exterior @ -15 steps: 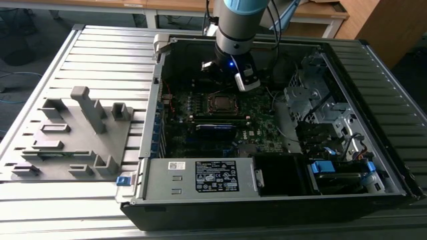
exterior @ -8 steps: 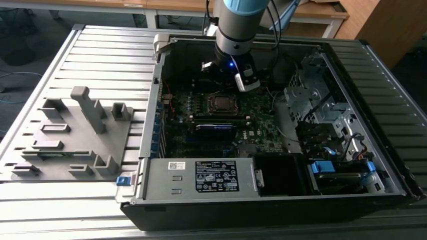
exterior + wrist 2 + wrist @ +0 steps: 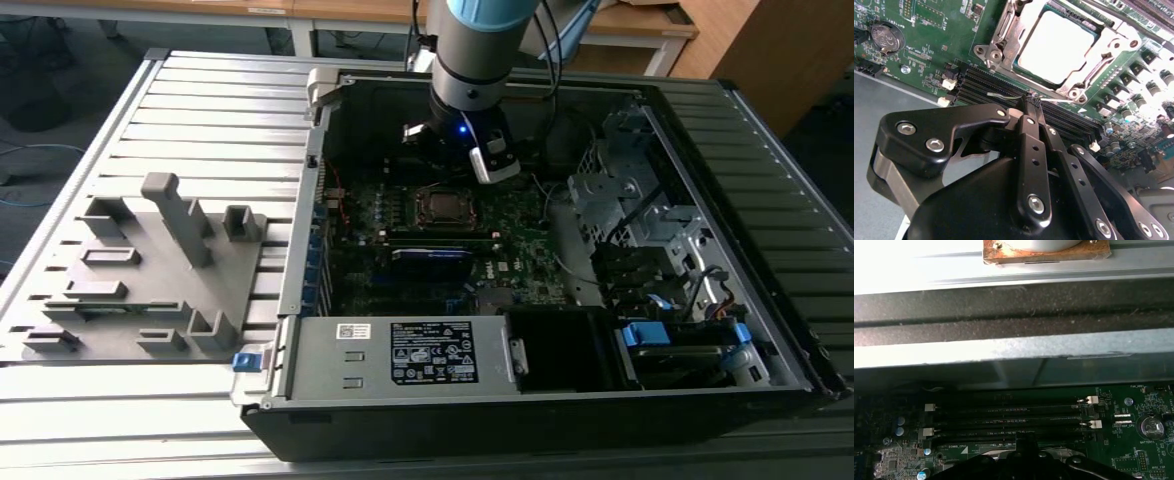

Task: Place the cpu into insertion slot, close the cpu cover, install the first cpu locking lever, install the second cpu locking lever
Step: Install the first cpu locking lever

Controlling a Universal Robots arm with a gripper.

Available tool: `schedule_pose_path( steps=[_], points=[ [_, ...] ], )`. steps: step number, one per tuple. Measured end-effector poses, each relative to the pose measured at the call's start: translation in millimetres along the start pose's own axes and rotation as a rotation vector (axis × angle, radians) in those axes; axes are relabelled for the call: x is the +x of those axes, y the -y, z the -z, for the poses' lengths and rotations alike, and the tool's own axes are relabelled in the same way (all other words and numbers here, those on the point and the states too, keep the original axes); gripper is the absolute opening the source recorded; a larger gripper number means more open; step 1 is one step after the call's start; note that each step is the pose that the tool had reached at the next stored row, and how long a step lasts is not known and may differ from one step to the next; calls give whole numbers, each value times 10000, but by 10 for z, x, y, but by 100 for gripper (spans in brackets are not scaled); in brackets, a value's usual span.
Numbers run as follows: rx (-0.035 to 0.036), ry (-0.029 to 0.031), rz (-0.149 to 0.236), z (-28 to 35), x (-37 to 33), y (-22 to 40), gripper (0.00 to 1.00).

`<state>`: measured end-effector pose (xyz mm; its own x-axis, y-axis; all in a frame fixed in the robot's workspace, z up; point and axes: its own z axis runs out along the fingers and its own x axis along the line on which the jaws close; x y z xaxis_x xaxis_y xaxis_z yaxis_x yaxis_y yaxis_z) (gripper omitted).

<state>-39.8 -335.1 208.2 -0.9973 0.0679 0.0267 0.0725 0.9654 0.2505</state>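
A grey and blue robot arm (image 3: 470, 50) reaches steeply down into the open black computer case (image 3: 534, 420). Its black gripper (image 3: 451, 155) hangs just above the green motherboard (image 3: 514, 225), near the small square insertion slot (image 3: 438, 205). In the second wrist view the fingers meet in a narrow tip over the long black memory slots (image 3: 989, 85). A thin silvery wire lever (image 3: 1001, 95) crosses there; whether it is pinched cannot be told. The flat silver-topped cpu (image 3: 1056, 47) sits in the slot, with the silvery metal cpu cover frame (image 3: 1106, 50) lying around it. The first wrist view adds the case's grey wall (image 3: 1014, 350) and a round coin battery (image 3: 1151, 426). The case lies on a grey ribbed metal surface (image 3: 200, 110) beside a grey moulded fixture (image 3: 147, 270), with wooden desks (image 3: 360, 12) behind
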Motion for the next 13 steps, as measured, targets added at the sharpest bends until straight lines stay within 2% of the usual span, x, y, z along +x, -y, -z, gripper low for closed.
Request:
schedule_pose_path(
  steps=[3, 6, 9, 13],
  points=[
    [-3, 6, 1, -4, 0, 1, 11],
    [-8, 82, 22, -29, -1, 7, 11],
    [-1, 109, 2, -36, -1, 10, 11],
    [-9, 282, -656, -42, -1, 11, 11]
  ],
)
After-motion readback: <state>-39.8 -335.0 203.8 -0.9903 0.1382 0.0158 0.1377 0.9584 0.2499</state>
